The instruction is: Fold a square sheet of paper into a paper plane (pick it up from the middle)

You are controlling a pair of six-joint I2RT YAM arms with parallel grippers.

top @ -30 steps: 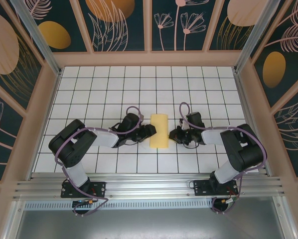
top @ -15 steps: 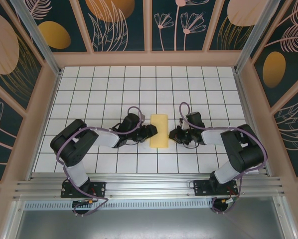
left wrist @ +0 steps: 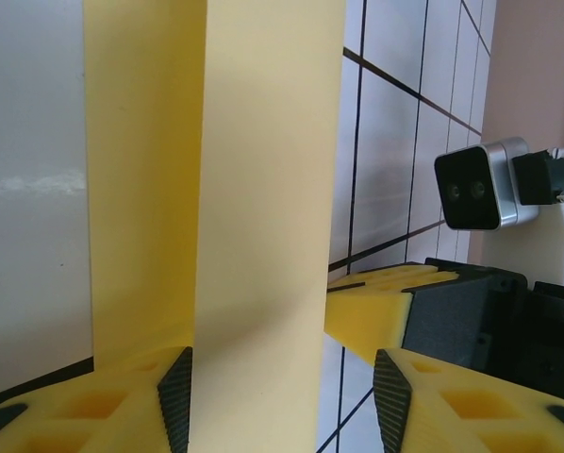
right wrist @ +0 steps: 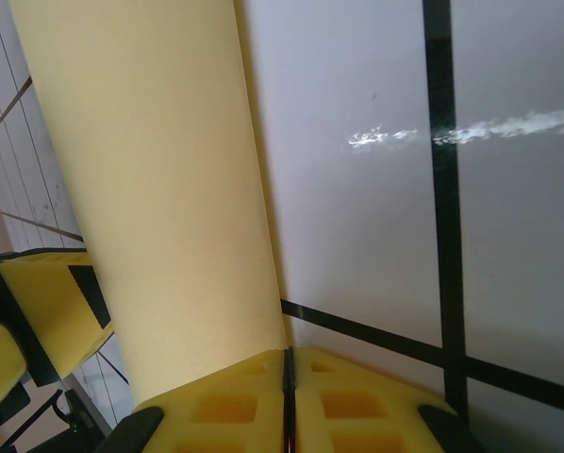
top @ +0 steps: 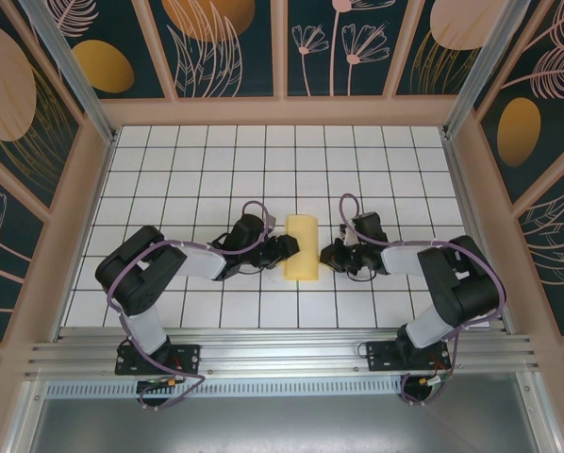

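The square sheet of paper [top: 301,247] lies doubled over into a pale-yellow strip one tile wide, between my two grippers at the middle of the table. My left gripper [top: 286,249] is open at the strip's left side. In the left wrist view the paper [left wrist: 263,189] runs between the black pads [left wrist: 175,401], against the left one with a gap on the right. My right gripper [top: 326,255] is shut at the right edge. In the right wrist view the paper [right wrist: 150,189] curls away from the seam of the closed fingertips [right wrist: 287,357], its edge running into it.
White grid tiles [top: 263,170] stretch free behind the paper. Pink-framed patterned walls [top: 91,189] close in the left, right and back. The metal rail [top: 282,351] with both arm bases runs along the near edge. My right wrist camera [left wrist: 480,187] faces the left one closely.
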